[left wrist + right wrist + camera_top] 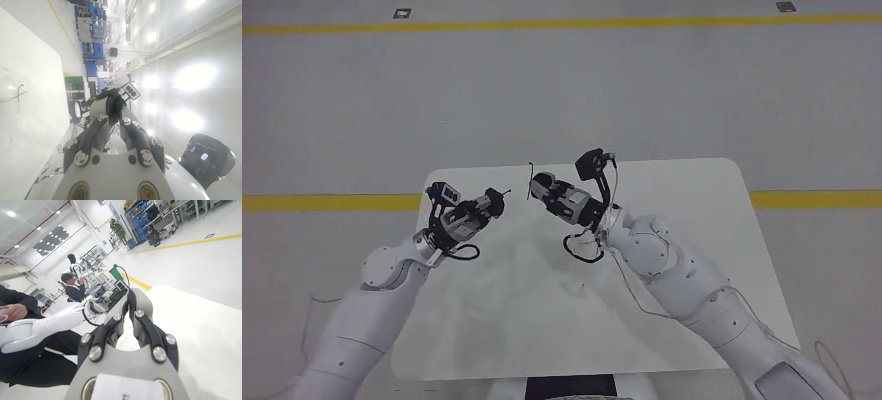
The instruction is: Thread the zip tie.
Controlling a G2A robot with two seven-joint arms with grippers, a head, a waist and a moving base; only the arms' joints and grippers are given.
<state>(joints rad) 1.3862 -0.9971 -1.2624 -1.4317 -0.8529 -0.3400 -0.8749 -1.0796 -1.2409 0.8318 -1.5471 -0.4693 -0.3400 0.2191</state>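
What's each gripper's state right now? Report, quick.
Left gripper: fingers shut; what they hold cannot be told.
Right gripper: fingers shut on the zip tie.

Table [692, 200]: plain white, no pattern.
Floor [562, 100]: pale grey, crossed by two yellow lines [542, 24].
Zip tie [530, 180]: black.
Arms [682, 280]: glossy white shells, with black cables [587, 261] looped alongside.
Left gripper [113, 94]: light grey fingers [98, 108] with black pads, black links, silver screw heads, and a grey base with two brass-coloured rings.
Right gripper [130, 294]: grey fingers [141, 302], black links, silver screw heads, and a grey base carrying a white label with dark print.
Background of the right wrist view: blue shelving [140, 213], a green bin [115, 273] and a green plant [118, 230].
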